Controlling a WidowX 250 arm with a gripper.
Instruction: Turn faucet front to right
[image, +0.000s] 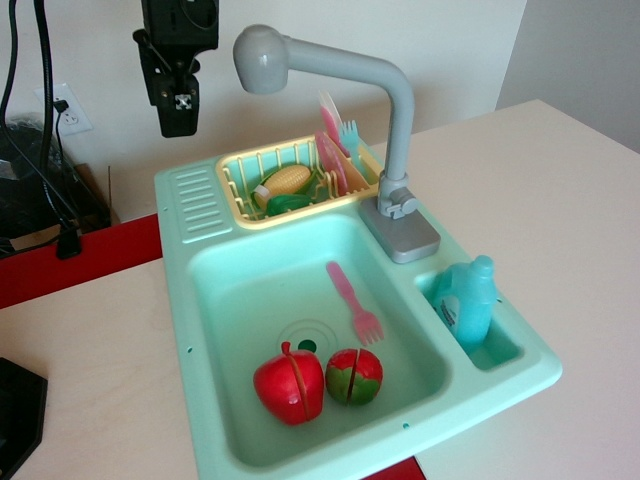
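Note:
The gray toy faucet (400, 130) stands upright on its rectangular gray base (400, 232) at the right rear rim of the mint green sink (200, 300). Its horizontal arm reaches left, ending in a round bulbous head (262, 60) above the yellow rack. My black gripper (180, 110) hangs at the upper left, to the left of the faucet head and apart from it. Its fingers look close together with nothing between them.
A yellow dish rack (245, 205) holds toy corn, a green item, pink plates and a blue fork. A pink fork (352, 300), a red apple (290, 385) and a red-green fruit (353, 375) lie in the basin. A teal soap bottle (470, 300) stands in the right compartment.

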